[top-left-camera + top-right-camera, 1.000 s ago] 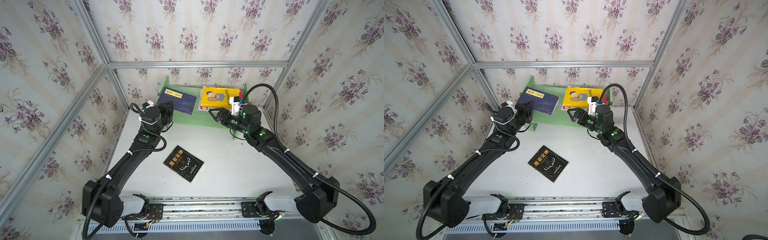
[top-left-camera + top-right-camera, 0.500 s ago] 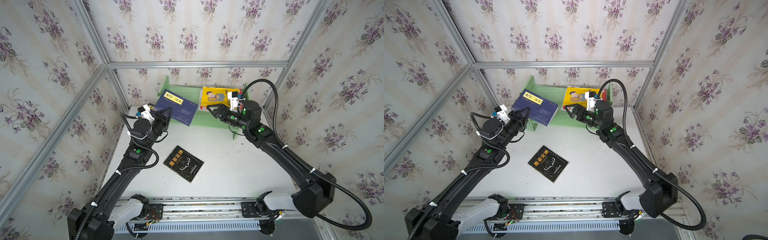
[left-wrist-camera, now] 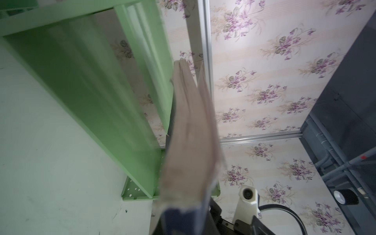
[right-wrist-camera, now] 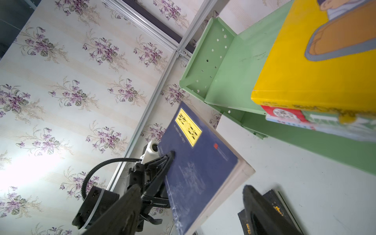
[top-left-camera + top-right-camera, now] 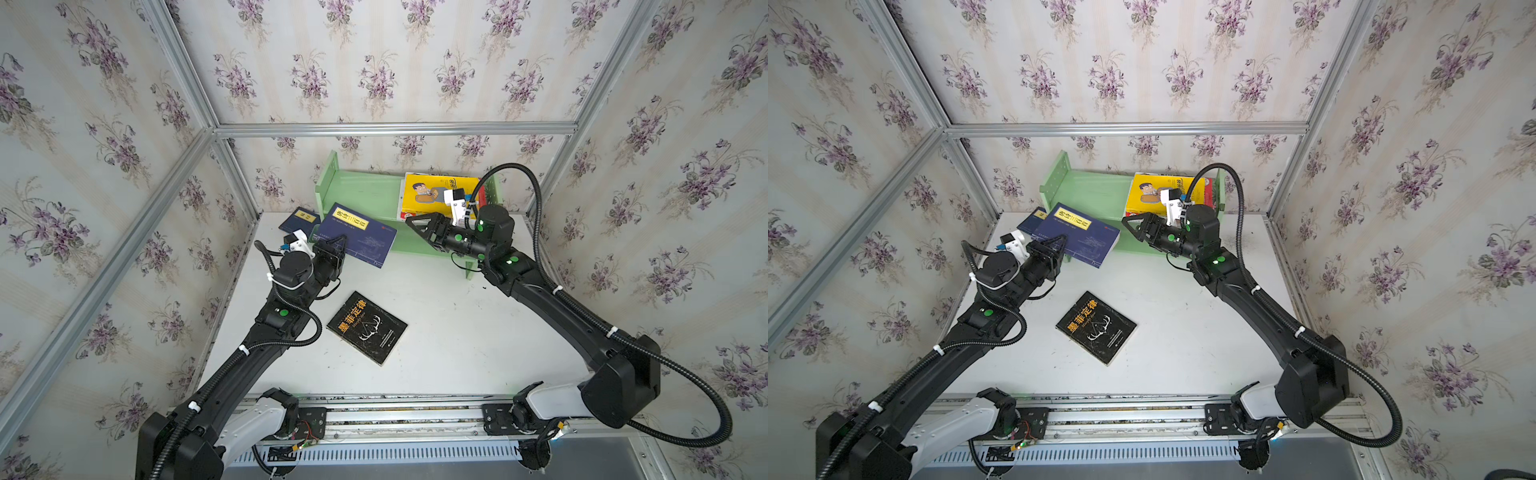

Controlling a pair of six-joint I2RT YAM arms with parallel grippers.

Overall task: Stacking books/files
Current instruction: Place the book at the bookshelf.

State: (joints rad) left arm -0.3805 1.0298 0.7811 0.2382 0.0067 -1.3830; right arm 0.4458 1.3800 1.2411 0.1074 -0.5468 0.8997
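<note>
My left gripper (image 5: 338, 244) (image 5: 1059, 242) is shut on the near corner of a navy book with a yellow label (image 5: 358, 233) (image 5: 1079, 237). It holds the book tilted in the air at the left end of the green shelf (image 5: 361, 192). In the left wrist view only the book's page edge (image 3: 190, 142) and a strip of its cover show. A second navy book (image 5: 300, 219) lies behind it. My right gripper (image 5: 419, 230) (image 4: 191, 190) is open and empty, facing the held book (image 4: 195, 162). The yellow cartoon book (image 5: 436, 194) (image 4: 315, 71) lies on a red-and-green one (image 4: 301, 120) on the shelf. A black book (image 5: 368, 328) lies on the table.
The green shelf (image 5: 1090, 192) stands against the back wall, with raised end plates. Flowered walls and aluminium frame bars close in the table (image 5: 449, 332) on three sides. The arms' rail runs along the front edge.
My left arm has drawn back from the shelf, carrying the navy book off it straight forward. A second navy book now shows behind. The right gripper has shifted slightly left.
</note>
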